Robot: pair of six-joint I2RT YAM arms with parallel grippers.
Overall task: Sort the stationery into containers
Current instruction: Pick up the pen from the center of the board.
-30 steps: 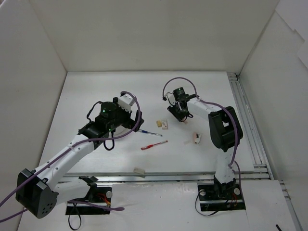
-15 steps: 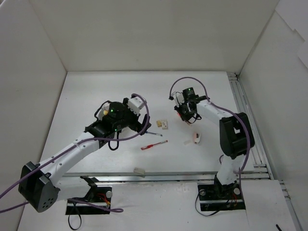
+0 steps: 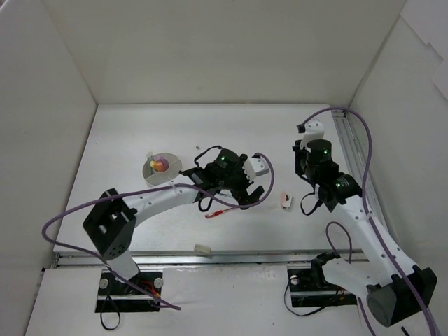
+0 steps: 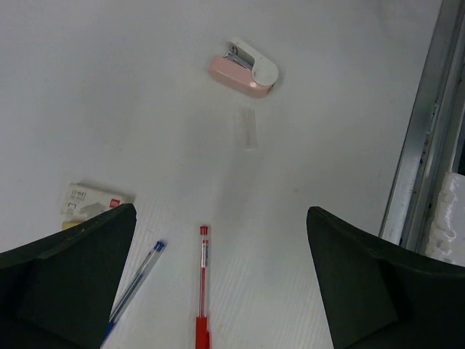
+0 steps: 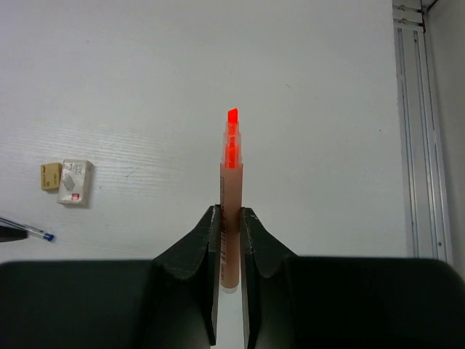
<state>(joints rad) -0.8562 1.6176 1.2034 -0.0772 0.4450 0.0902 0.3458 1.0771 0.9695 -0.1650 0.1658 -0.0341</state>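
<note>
Our right pincer (image 5: 229,212) is pressed onto the short orange plastic marker (image 5: 229,182), tip pointing away, we judge for carrying to the round white plastic cup (image 3: 150,176) well to the left. Our left pincer (image 4: 220,212) hangs spread over the thin red pen (image 4: 201,287), probably next.

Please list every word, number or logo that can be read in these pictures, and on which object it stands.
No text is legible anywhere.
On the small white eraser block: grey print and a red stripe, too blurred to read.
On the pink and white mini stapler: no marking visible.
On the orange highlighter marker: nothing readable.
</note>
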